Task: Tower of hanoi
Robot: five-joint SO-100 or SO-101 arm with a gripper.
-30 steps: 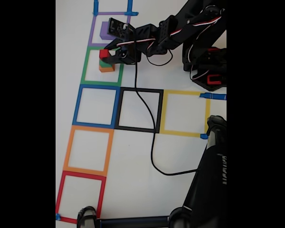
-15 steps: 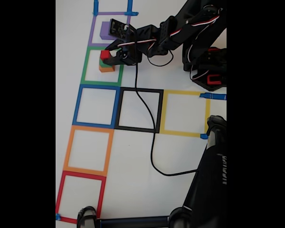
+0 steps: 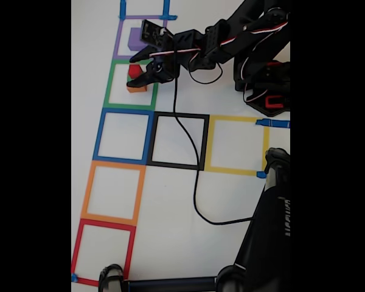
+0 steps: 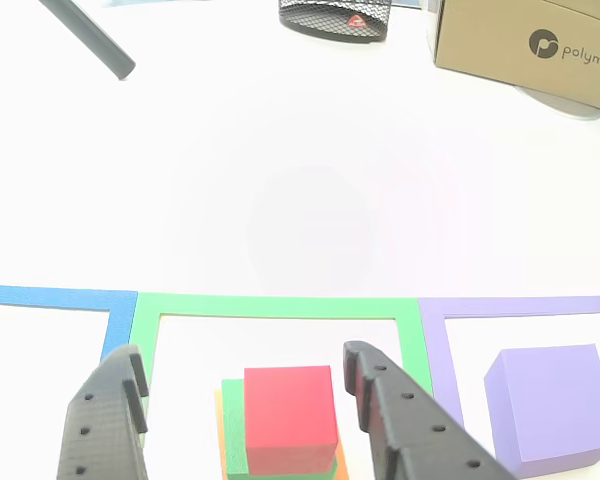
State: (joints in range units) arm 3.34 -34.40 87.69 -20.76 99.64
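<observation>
Nearest to me in the other view are my own two fingers [image 4: 110,420], spread wide and touching nothing, with my gripper [image 4: 245,410] straddling the red cube [image 4: 288,415]. There is white table showing on either side of that cube, so the jaws are released around it, not clenched on it. The red cube sits on top of the green cube [image 4: 232,425], of which I see only a rim, and that in turn rests on the orange cube [image 4: 220,415], a thin edge peeking out at the left. The stack stands inside the green tape square [image 4: 280,308].

As I judge it, the step in hand is either taking the red cube off the stack or having just set it there (I cannot say which from this alone). If I am to grip it, I should settle so both fingers sit level with the red cube's sides and above the green one, centre myself so the gaps match, then close gently and lift straight up so the cubes below are not dragged.

Further off to the right stands the purple cube [image 4: 550,410], alone in the purple tape square [image 4: 435,340] and well apart from my fingers. The fixed view agrees roughly, though it is small and blurred: my gripper [image 3: 135,68] over the red cube [image 3: 134,70], the purple cube [image 3: 134,38] beyond
</observation>
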